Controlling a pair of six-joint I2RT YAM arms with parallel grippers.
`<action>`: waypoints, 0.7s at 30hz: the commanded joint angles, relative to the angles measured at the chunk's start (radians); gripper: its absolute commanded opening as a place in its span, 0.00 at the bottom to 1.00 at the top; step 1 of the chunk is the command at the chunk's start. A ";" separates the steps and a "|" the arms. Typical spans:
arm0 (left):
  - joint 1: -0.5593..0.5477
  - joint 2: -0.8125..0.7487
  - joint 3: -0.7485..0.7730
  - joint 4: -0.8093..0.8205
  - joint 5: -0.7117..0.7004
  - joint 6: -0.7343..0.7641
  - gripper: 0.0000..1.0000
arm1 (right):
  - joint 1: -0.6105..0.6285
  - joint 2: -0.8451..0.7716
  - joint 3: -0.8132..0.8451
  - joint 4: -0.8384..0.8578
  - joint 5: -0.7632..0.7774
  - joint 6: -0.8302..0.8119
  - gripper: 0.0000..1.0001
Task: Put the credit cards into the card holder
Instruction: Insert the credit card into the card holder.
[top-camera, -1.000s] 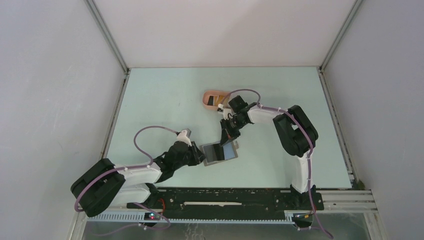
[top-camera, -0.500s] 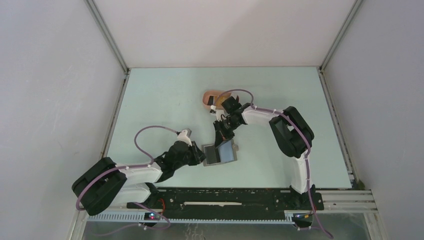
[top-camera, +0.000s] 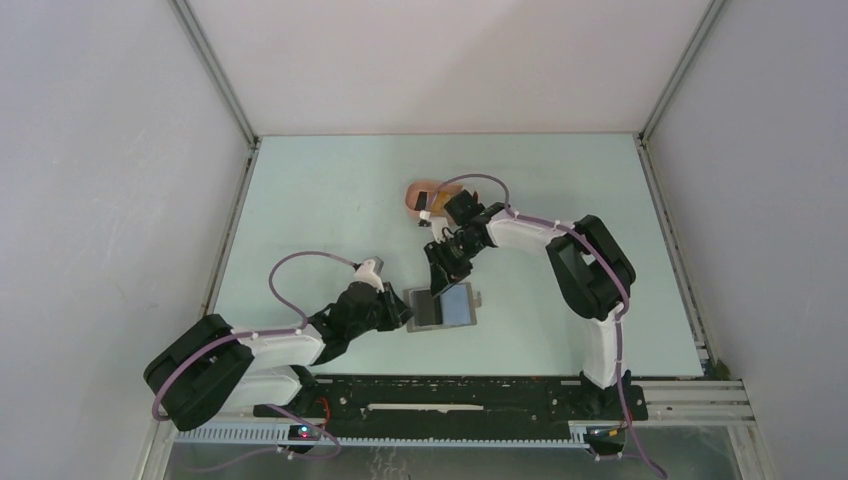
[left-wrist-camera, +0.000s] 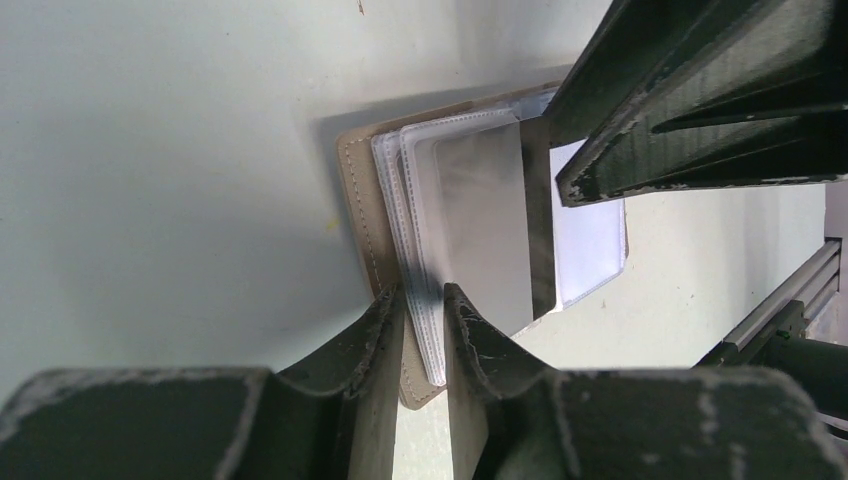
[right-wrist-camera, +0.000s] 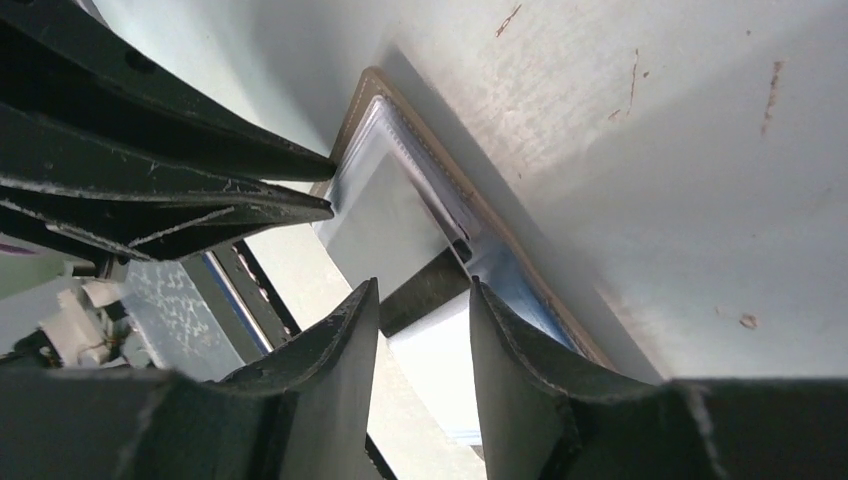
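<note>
No text, label or number can be read anywhere.

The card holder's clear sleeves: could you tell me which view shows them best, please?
The left wrist view: the card holder is in the middle of the frame, its stacked clear sleeves fanned out and pinched by the left gripper. The right wrist view shows them obliquely, partly hidden; the top view shows the holder only small.

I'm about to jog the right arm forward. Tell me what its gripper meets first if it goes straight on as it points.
Most likely the open card holder: the right gripper points down at its clear sleeves, and nothing shows in between. The gap is hard to judge.
</note>
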 joint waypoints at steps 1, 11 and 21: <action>-0.003 0.015 -0.001 -0.076 0.022 0.019 0.27 | 0.010 -0.083 0.027 -0.029 0.056 -0.092 0.48; -0.004 0.008 -0.011 -0.075 0.022 0.015 0.27 | 0.020 -0.068 0.056 -0.076 0.098 -0.133 0.46; -0.004 -0.011 -0.017 -0.075 0.022 0.012 0.29 | 0.036 0.004 0.041 -0.106 0.061 -0.113 0.33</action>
